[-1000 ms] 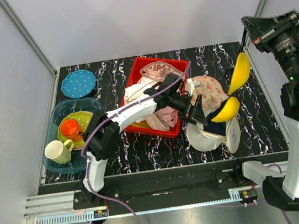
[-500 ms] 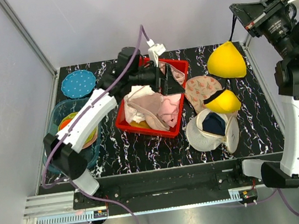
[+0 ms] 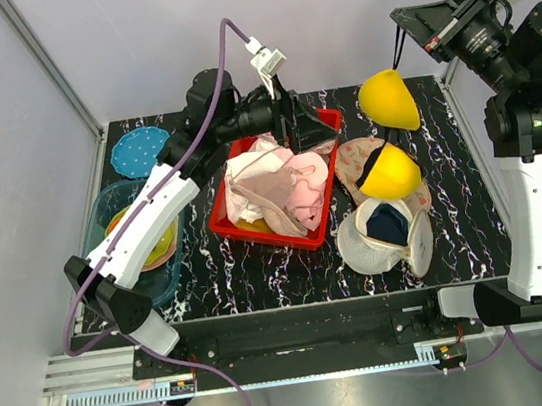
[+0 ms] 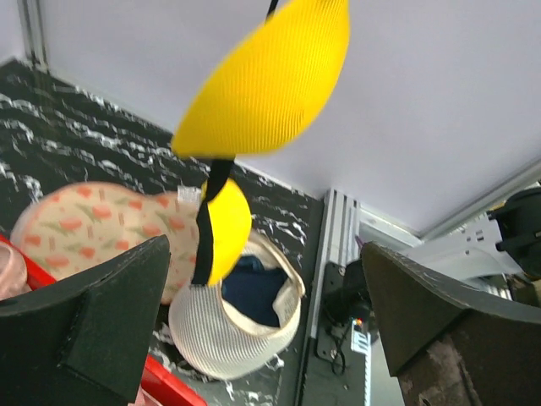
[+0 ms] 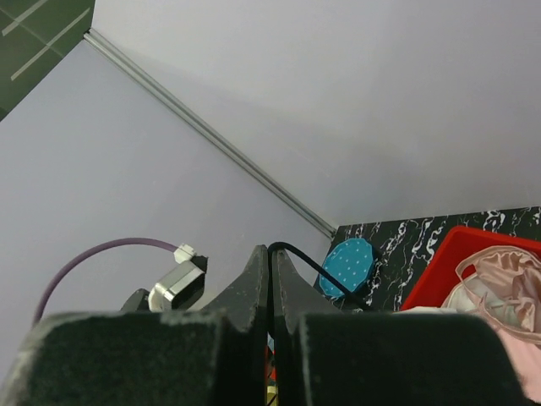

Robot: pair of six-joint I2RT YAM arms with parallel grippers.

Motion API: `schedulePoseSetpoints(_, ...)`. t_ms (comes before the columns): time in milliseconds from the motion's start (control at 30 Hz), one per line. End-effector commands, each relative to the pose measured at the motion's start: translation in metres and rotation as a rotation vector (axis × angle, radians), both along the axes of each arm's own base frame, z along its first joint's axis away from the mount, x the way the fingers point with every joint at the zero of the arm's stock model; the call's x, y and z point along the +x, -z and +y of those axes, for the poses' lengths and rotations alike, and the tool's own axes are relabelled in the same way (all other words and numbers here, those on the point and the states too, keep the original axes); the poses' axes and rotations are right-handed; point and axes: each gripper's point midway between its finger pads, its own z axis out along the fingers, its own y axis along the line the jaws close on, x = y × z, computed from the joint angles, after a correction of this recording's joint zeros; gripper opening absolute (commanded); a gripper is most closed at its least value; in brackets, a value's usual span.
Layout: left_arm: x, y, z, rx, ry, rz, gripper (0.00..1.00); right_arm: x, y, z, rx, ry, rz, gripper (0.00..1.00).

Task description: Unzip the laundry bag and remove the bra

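Note:
The bra hangs from my right gripper (image 3: 405,21), which is raised at the far right and shut on its black strap (image 5: 279,250). One yellow cup (image 3: 388,101) hangs in the air. The second yellow cup (image 3: 388,174) hangs just above the laundry bag (image 3: 382,238). The bag lies open on the table with a navy part (image 3: 387,224) still inside. In the left wrist view the cups (image 4: 270,80) hang over the bag (image 4: 228,330). My left gripper (image 3: 303,128) is open and empty, raised over the back of the red bin, apart from the bag. The right gripper (image 5: 272,254) shows shut in its own view.
A red bin (image 3: 256,237) holds pale pink and white garments (image 3: 279,187). A peach patterned pad (image 3: 351,161) lies behind the bag. A blue dotted plate (image 3: 141,151) and a teal tub (image 3: 127,294) with a cup and dishes stand at the left.
My left gripper left the bag and rose back over the red bin. My right gripper moved left at the same height, with the yellow cups hanging from it.

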Motion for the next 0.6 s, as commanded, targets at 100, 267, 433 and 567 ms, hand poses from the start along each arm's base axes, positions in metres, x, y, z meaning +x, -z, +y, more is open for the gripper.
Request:
schedulePoseSetpoints(100,0.011,-0.065,-0.027,-0.149,-0.085,-0.269,0.99,-0.009,0.001,0.01,0.0,-0.041,-0.027,0.0)
schedulePoseSetpoints(267,0.004,-0.064,-0.057,-0.146,-0.044,-0.311,0.99,-0.012,0.004,0.017,-0.002,-0.058,-0.021,0.0)
schedulePoseSetpoints(433,-0.001,-0.055,-0.09,-0.146,0.012,-0.289,0.99,-0.012,0.005,0.018,-0.001,-0.063,-0.02,0.0)
schedulePoseSetpoints(567,-0.006,-0.05,-0.11,-0.15,0.043,-0.26,0.91,-0.012,0.006,0.019,0.001,-0.065,-0.018,0.0)
